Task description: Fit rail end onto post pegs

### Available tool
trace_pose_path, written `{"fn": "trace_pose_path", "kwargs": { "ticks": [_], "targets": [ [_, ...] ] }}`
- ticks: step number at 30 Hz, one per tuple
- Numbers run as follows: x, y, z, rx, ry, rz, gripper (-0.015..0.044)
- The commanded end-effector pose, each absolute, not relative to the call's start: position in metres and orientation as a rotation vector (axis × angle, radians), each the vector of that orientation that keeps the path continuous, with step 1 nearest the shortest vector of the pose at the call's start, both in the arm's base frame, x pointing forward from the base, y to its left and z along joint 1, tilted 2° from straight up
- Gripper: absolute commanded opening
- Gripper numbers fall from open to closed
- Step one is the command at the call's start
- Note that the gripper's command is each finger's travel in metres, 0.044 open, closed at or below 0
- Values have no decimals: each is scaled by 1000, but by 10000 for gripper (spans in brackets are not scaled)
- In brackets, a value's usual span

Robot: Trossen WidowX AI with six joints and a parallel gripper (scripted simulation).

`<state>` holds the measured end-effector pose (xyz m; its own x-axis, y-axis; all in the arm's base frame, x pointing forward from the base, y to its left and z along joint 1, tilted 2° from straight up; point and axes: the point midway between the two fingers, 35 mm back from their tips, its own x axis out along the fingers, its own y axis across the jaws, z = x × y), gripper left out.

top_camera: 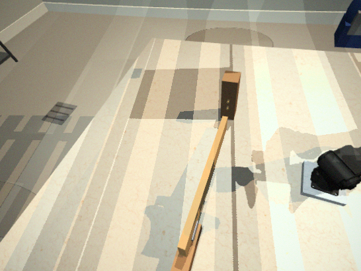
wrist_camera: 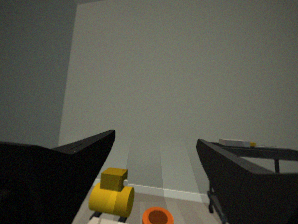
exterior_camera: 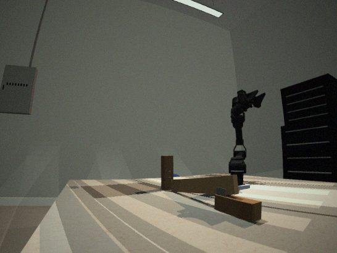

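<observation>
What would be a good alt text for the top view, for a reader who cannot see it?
A long wooden rail lies slanted on a striped table, one end down before a dark wooden post with two pegs, the other in the bracket on a low block. Part of the black arm shows at right, away from the rail.
</observation>
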<state>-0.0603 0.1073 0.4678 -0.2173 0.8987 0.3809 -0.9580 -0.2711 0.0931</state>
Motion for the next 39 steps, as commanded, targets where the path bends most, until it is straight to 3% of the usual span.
{"fn": "trace_pose_path", "kwargs": {
  "ticks": [1, 5, 13, 20, 30, 39],
  "targets": [
    [-59, 108, 468, 422, -188, 1795, 426],
    [-30, 128, 468, 367, -192, 1681, 440],
    [97, 175, 441, 71, -121, 1261, 440],
    [206, 175, 383, -263, 62, 974, 440],
    [314, 110, 271, -785, 468, 788, 440],
    [341, 8, 158, -1160, 941, 965, 440]
  ]
}}
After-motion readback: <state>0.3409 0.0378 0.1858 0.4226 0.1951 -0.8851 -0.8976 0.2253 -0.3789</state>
